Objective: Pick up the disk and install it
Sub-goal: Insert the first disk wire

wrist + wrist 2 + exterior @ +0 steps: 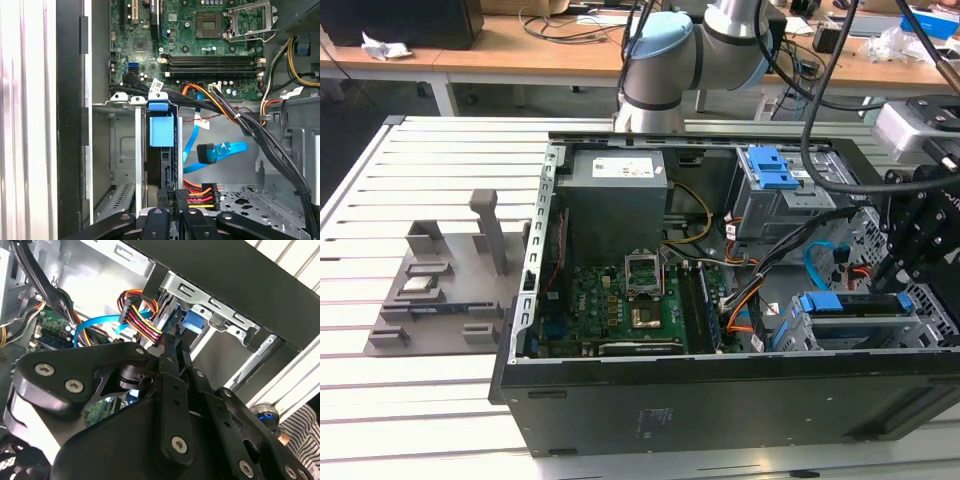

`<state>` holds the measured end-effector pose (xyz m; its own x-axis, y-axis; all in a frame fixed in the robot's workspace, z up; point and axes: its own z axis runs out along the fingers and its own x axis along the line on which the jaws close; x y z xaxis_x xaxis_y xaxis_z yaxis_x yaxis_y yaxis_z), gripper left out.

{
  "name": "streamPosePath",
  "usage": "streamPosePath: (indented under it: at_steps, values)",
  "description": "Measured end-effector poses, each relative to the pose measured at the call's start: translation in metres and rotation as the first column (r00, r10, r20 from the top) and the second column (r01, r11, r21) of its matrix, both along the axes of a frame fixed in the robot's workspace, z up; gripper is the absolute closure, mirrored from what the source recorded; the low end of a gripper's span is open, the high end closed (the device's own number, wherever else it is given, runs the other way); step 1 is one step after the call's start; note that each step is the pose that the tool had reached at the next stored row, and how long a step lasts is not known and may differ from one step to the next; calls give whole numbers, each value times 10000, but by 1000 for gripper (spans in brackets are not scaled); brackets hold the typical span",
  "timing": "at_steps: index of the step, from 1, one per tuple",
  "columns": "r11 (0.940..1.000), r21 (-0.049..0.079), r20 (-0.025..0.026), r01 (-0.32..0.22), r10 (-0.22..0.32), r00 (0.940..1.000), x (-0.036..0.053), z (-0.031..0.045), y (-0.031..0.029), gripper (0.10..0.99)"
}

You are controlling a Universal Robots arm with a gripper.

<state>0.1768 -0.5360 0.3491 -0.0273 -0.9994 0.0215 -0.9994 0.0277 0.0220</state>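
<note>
The disk (845, 303), a flat drive in a blue caddy, sits on edge in the drive cage (800, 330) at the case's front corner, on the exterior view's right. In the first wrist view its blue caddy tab (161, 131) stands between the cage's metal rails, and the drive's thin dark edge runs back to my gripper (172, 194). My gripper's black fingers (172, 347) stand close together on that rear edge, shut on the disk (192, 322). In the exterior view my gripper (900, 280) hangs over the cage's right end.
The open computer case (720, 400) lies on a slatted table. Inside are a grey power supply (615, 195), the motherboard (620, 300), an upper bay with a blue latch (772, 168), a blue data cable (220, 151) and a coloured power plug (200, 195). A grey fixture (440, 280) lies left.
</note>
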Motion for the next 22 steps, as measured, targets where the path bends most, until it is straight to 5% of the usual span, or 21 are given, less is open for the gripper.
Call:
streamPosePath:
  at_steps: [22]
  values:
    - [10000, 18, -1, 27, -27, 10000, 2, -132, -2, 918]
